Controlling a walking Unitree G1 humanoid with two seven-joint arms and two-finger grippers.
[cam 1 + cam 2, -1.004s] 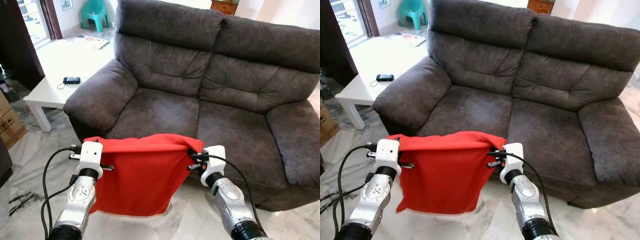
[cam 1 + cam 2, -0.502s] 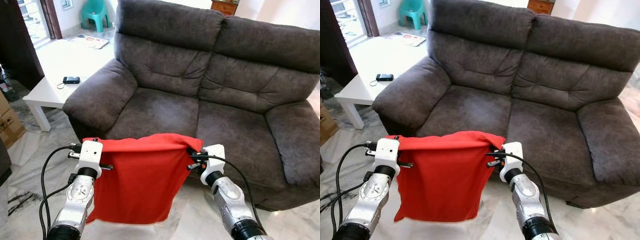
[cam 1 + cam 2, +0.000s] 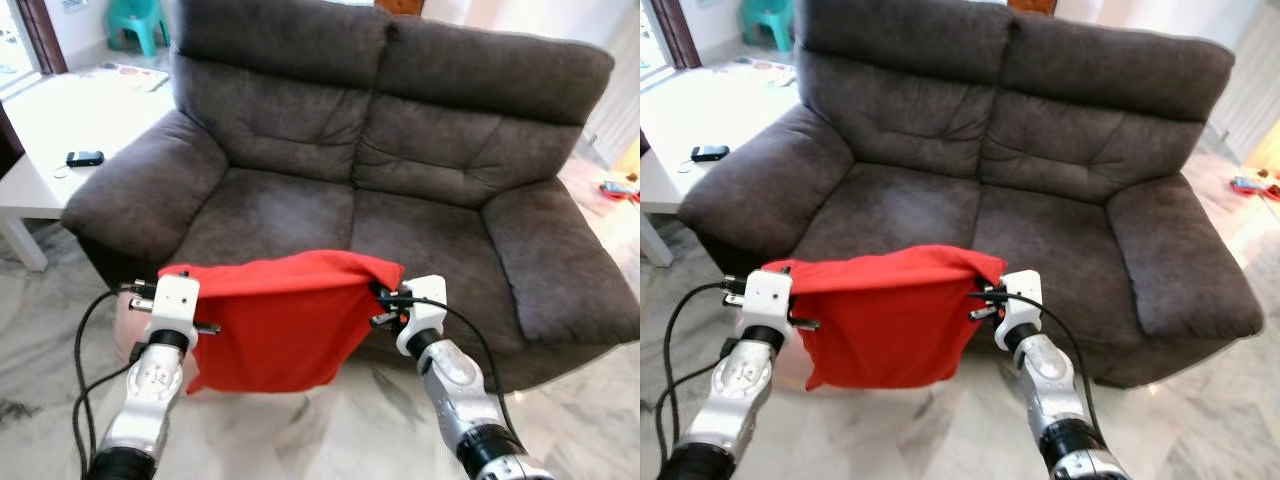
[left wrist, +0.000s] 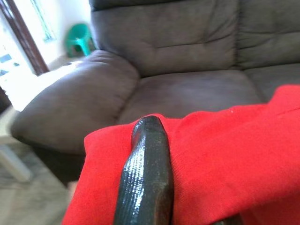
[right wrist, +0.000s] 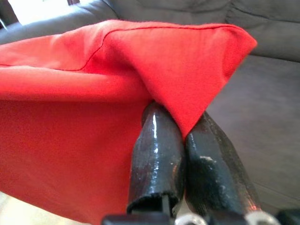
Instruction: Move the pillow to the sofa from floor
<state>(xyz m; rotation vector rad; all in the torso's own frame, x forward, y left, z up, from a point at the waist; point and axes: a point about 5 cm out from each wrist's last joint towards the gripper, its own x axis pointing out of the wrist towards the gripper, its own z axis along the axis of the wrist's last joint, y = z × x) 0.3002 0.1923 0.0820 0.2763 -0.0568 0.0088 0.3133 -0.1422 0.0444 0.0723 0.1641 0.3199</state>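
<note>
A red pillow (image 3: 275,325) hangs flat between my two grippers, just in front of the dark grey sofa (image 3: 400,170) and above the floor. My left gripper (image 3: 163,283) is shut on its left top corner; in the left wrist view one black finger (image 4: 147,173) lies over the red cloth (image 4: 225,159). My right gripper (image 3: 378,292) is shut on the right top corner, and in the right wrist view both fingers (image 5: 157,159) pinch a fold of the red cloth (image 5: 154,61). The sofa's seat cushions (image 3: 940,215) lie beyond the pillow.
A white low table (image 3: 40,150) with a small black device (image 3: 85,158) stands left of the sofa. A teal stool (image 3: 130,20) stands far back left. Marble floor (image 3: 340,420) lies under the pillow. Small coloured items (image 3: 620,188) lie on the floor at the right.
The camera has swung right and closer, so the sofa sits more central. The pillow is still held by both grippers and hangs nearer the seat front.
</note>
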